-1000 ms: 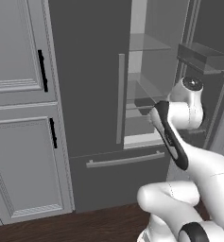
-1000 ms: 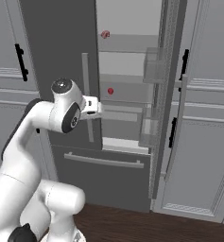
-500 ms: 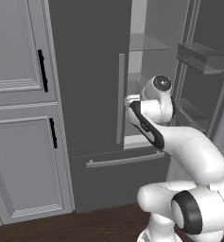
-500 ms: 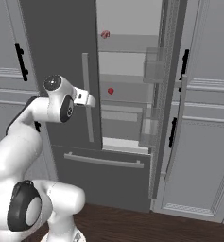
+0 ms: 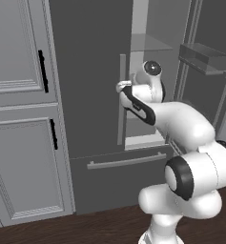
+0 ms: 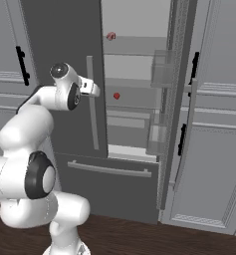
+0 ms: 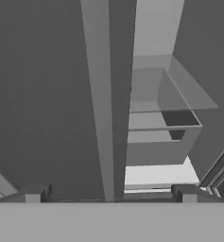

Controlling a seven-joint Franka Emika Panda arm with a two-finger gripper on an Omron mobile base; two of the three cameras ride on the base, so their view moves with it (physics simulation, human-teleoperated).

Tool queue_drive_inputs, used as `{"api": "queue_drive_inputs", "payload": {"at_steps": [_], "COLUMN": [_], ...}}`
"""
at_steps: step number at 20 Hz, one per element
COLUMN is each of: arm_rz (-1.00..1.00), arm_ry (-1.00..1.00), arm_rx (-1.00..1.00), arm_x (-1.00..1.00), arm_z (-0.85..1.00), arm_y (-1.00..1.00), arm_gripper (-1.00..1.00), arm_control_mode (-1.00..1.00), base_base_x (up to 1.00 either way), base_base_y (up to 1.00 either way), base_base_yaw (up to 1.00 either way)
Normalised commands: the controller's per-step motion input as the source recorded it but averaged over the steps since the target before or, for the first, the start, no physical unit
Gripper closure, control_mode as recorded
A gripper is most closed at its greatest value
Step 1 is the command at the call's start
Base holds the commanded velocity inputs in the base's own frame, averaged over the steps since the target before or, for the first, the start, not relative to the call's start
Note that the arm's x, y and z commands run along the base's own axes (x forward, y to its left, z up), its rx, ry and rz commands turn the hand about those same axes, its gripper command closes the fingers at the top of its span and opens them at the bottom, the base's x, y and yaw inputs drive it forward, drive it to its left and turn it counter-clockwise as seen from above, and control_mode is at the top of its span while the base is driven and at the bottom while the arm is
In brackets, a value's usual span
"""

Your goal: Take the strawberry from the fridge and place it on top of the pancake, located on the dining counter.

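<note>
The fridge (image 5: pixel 86 71) has its left door shut and its right door swung open. In the right base view the strawberry (image 6: pixel 116 95), a tiny red berry, lies on the middle glass shelf. My gripper (image 5: pixel 121 87) (image 6: pixel 95 89) is open and holds nothing. It sits close in front of the left door's long silver handle (image 7: pixel 108 118), which runs up between the two wide-spread fingertips (image 7: pixel 35 194). The strawberry lies to the right of the hand and deeper inside the fridge (image 6: pixel 64 40). The pancake and the dining counter are out of view.
A paler pinkish-red lump (image 6: pixel 110 36) rests on the upper shelf. The open right door (image 6: pixel 177 99) carries clear bins (image 5: pixel 202 57). Below is the bottom drawer (image 5: pixel 124 162). Light grey cabinets (image 5: pixel 19 95) (image 6: pixel 214 124) flank the fridge.
The arm has swung left and up, carrying the hand from the open right half of the fridge to the closed left door's handle. The jaws stayed open.
</note>
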Motion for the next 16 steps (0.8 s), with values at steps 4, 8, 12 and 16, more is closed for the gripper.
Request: {"api": "queue_drive_inputs", "payload": {"at_steps": [4,8,12,16], "arm_rz": [-0.02,0.00,0.00,0.00], "arm_ry": [0.00,0.00,0.00,0.00], "arm_rx": [0.00,0.00,0.00,0.00], "arm_x": [0.51,0.66,0.73,0.59], "arm_z": [0.12,0.01,0.00,-0.05], "arm_y": [0.17,0.00,0.00,0.00], "arm_gripper": [-1.00,-1.00,-1.00,-1.00], "arm_control_mode": [-1.00,-1.00,-1.00,-1.00], "base_base_x": [0.00,0.00,0.00,0.00], "base_base_y": [0.00,0.00,0.00,0.00], "base_base_yaw": [0.00,0.00,0.00,0.00]}}
